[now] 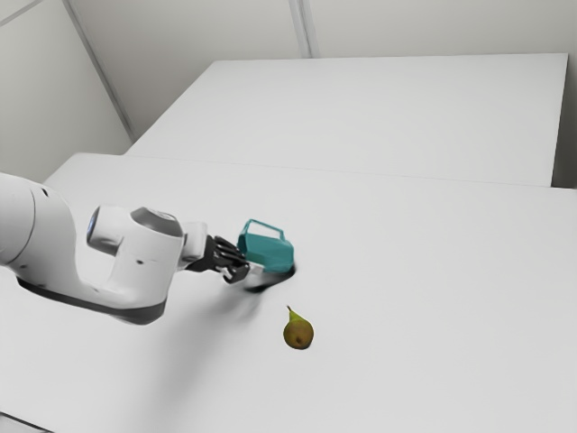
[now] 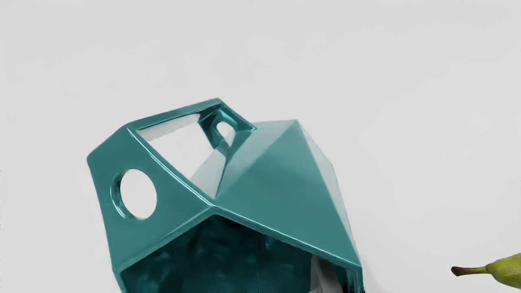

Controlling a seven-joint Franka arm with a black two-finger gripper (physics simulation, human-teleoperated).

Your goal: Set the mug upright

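The teal faceted mug (image 1: 268,253) is tipped over in the exterior view, its handle uppermost and its open end toward my gripper (image 1: 243,270). The black gripper is right at the mug's rim, low on its near side. In the wrist view the mug (image 2: 281,183) shows its handle, one outer side and its dark inside. A grey part of my gripper (image 2: 324,278) appears within the mug's mouth at the bottom edge. Whether the mug is held, or rests fully on the table, I cannot tell.
A green-brown pear (image 1: 298,332) lies on the white table (image 1: 433,298), a short way from the mug toward the exterior view's bottom. The pear (image 2: 506,270) also shows at the wrist view's edge. Another white surface (image 1: 361,113) adjoins the table behind.
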